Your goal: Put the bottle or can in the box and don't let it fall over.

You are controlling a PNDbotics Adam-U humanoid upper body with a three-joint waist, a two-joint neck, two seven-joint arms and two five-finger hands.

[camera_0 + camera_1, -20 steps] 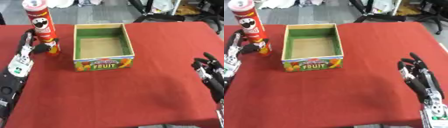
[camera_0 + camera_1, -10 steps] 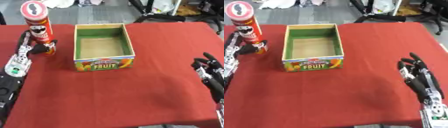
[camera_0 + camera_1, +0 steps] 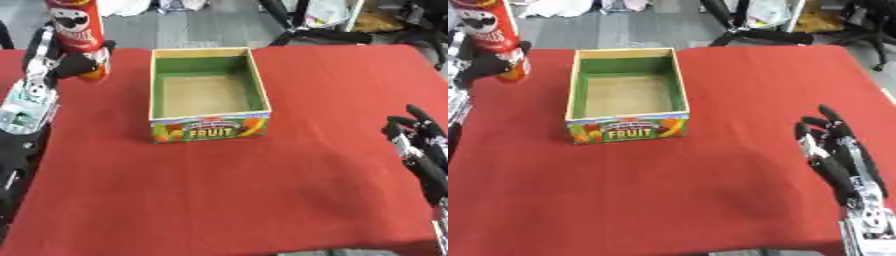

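Observation:
A tall red chip can (image 3: pixel 80 37) stands upright at the far left, its top cut off by the view's upper edge. My left hand (image 3: pixel 54 55) is curled round its lower part and holds it above the red table (image 3: pixel 262 190). To its right sits the open wooden box (image 3: pixel 206 93) with green inner walls and a "FRUIT" label on its front; nothing lies inside it. My right hand (image 3: pixel 838 152) rests open near the lower right, fingers up, far from the box.
Chairs and clutter stand on the grey floor beyond the table's far edge. The red cloth stretches bare in front of the box and to its right.
My left hand has lifted the can upward, so its top now leaves the view. The box and my right hand have stayed put.

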